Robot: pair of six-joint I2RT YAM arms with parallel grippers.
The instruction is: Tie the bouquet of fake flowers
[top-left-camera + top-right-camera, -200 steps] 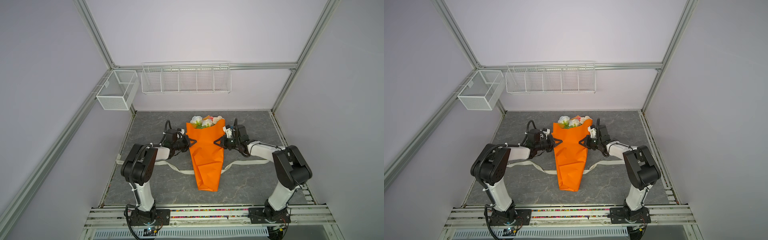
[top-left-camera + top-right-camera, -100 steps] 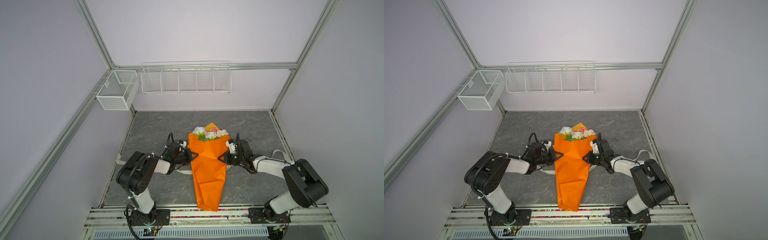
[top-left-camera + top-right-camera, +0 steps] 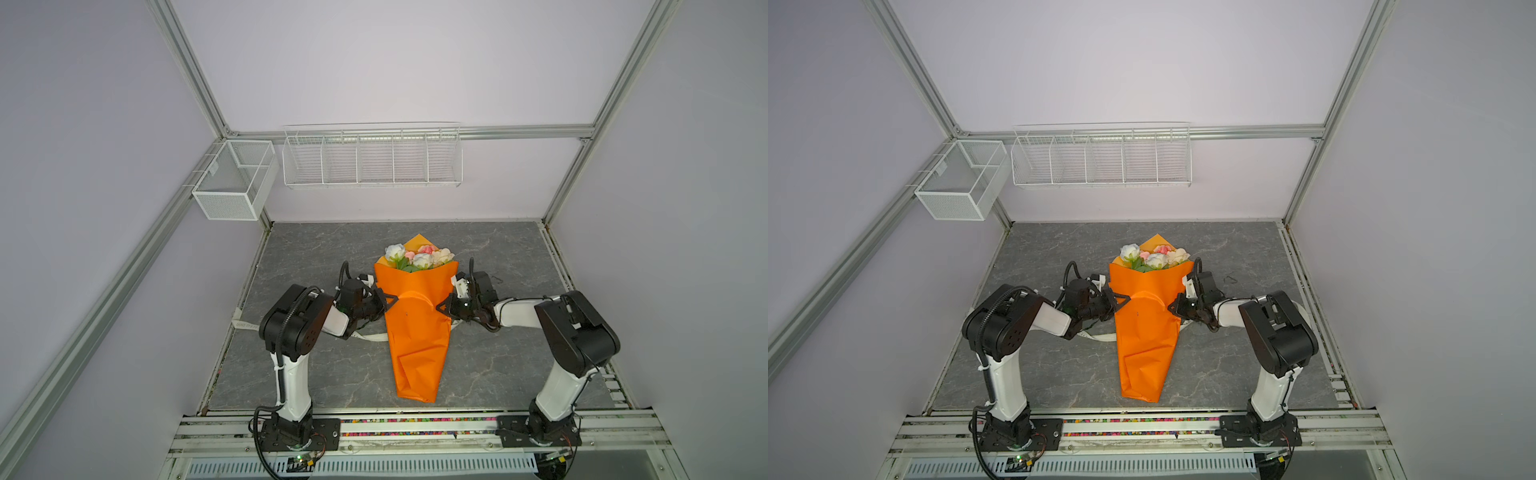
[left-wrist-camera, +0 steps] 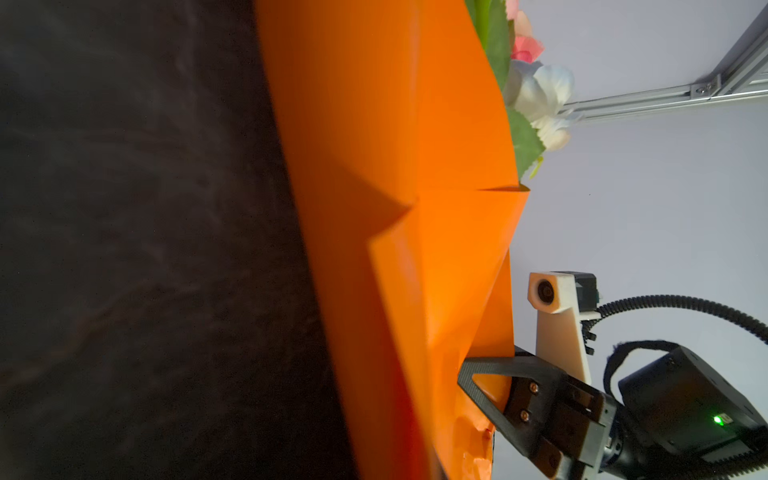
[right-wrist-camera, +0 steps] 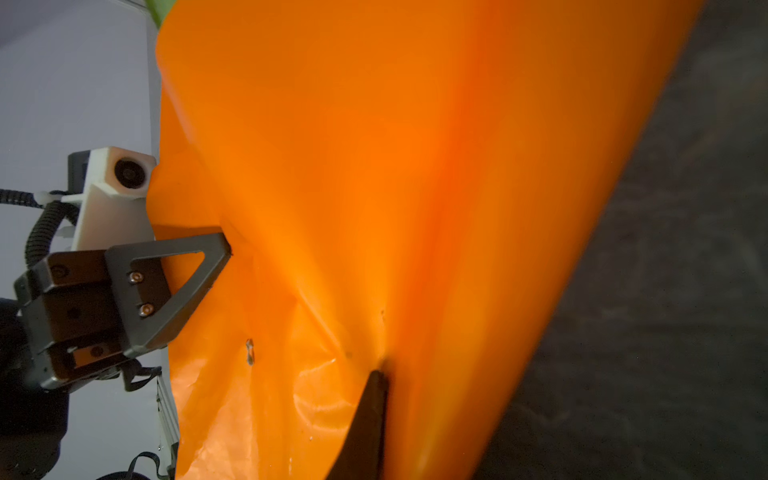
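Note:
The bouquet of fake flowers [image 3: 419,257] [image 3: 1154,257] sits in a cone of orange paper [image 3: 415,332] [image 3: 1142,332], with the white, pink and cream heads at its far end and the tip pointing to the front rail. My left gripper [image 3: 390,300] [image 3: 1126,300] is shut on the cone's left edge. My right gripper [image 3: 441,308] [image 3: 1172,307] is shut on the right edge, level with it. In the right wrist view one dark finger [image 5: 370,415] presses into the paper [image 5: 374,166], across from the left gripper [image 5: 224,247]. The left wrist view shows the flowers [image 4: 540,95] and the right gripper [image 4: 463,370]; its own jaws are hidden by paper.
A cream ribbon [image 3: 370,337] [image 3: 1100,337] lies across the grey table [image 3: 311,374] under the cone. Two white wire baskets [image 3: 232,183] [image 3: 374,158] hang on the back and left walls. A small dark loop [image 3: 494,279] lies behind the right arm.
Both grippers have carried the wrapped bouquet from the back of the table toward the front rail, then slightly back. Both elbows now stand higher. The grips have not changed.

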